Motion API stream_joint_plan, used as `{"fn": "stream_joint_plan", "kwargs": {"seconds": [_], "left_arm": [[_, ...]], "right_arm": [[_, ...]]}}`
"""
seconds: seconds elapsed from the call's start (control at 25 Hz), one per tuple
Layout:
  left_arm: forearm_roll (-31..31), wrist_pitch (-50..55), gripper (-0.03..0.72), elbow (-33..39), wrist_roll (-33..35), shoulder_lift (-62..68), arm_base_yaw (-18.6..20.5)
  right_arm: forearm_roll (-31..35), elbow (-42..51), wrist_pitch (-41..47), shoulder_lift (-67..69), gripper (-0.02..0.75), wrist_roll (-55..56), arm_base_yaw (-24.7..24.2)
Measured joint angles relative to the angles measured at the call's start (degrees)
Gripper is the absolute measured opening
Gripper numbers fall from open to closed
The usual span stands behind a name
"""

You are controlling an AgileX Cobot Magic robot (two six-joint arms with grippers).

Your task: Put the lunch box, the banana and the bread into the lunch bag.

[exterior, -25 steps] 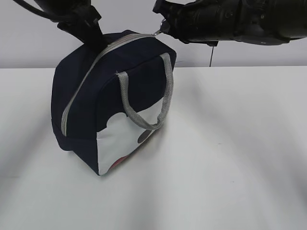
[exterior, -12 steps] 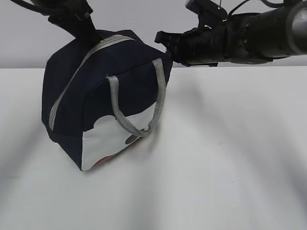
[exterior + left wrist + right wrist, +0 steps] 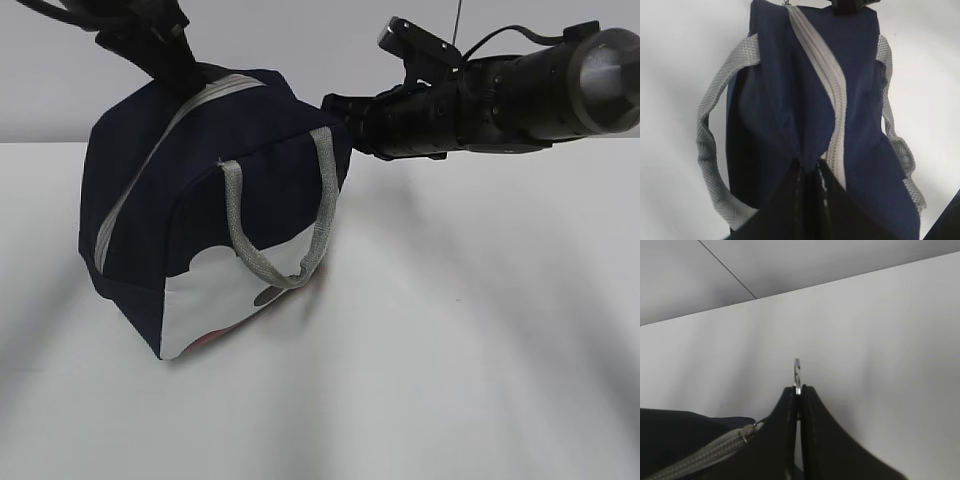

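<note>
The navy lunch bag [image 3: 210, 200] stands tilted on the white table, its grey zipper [image 3: 150, 160] closed and one grey handle [image 3: 275, 225] on the facing side. My left gripper [image 3: 180, 75] is shut on a fold of the bag's top fabric [image 3: 810, 160] beside the zipper [image 3: 832, 90]. My right gripper [image 3: 335, 105] is shut on the metal zipper pull [image 3: 797, 375] at the bag's right top corner. The lunch box, the banana and the bread are out of view.
The white table [image 3: 480, 330] stretches to the right and front of the bag. A grey wall stands behind. My right arm [image 3: 500, 95] reaches in horizontally above the table.
The bag has shifted left and tilted more. My right arm has dropped lower with the zipper pull. My left gripper keeps its hold on the bag's top.
</note>
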Motion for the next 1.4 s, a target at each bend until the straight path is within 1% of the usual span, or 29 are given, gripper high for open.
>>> {"fn": "stream_joint_plan", "kwargs": {"seconds": [0.24,0.36,0.44,0.64,0.68,0.76,0.92,0.96,1.08,1.24,1.4], "left_arm": [[0.0,0.0,-0.005,0.0,0.0,0.4,0.0],[0.0,0.0,-0.006,-0.1,0.0,1.8,0.0],[-0.1,0.0,-0.006,-0.2,0.0,2.8,0.0],[-0.3,-0.1,-0.006,-0.3,0.0,4.0,0.0],[-0.3,-0.1,-0.006,-0.3,0.0,4.2,0.0],[-0.3,-0.1,-0.006,-0.3,0.0,4.4,0.0],[-0.1,-0.1,-0.006,-0.3,0.0,4.6,0.0],[0.0,-0.2,-0.006,-0.3,0.0,4.6,0.0],[-0.1,-0.2,-0.006,-0.3,0.0,4.6,0.0],[0.0,-0.2,-0.006,-0.3,-1.7,4.6,0.0],[0.2,-0.2,-0.006,-0.3,-4.1,4.6,0.0]], "right_arm": [[-1.7,0.0,-0.6,0.0,0.000,0.0,0.0],[-3.9,0.0,-0.7,0.0,0.028,0.0,-0.1],[-5.5,0.0,-0.7,0.0,0.084,0.0,-0.2],[-11.0,0.0,-0.7,-0.6,0.310,0.0,-0.3],[-12.5,0.0,-0.7,-0.9,0.343,0.0,-0.4],[-16.6,0.0,-0.7,-1.5,0.375,0.0,-0.4],[-29.8,0.0,-3.5,-3.6,0.391,1.1,-0.4],[-31.7,0.0,-4.3,-4.2,0.393,2.1,-0.4],[-33.9,0.0,-5.9,-6.1,0.393,3.6,-0.4],[-34.4,0.3,-6.2,-8.1,0.393,3.8,-0.4],[-34.5,4.6,-6.1,-11.1,0.393,3.3,-0.4]]}}
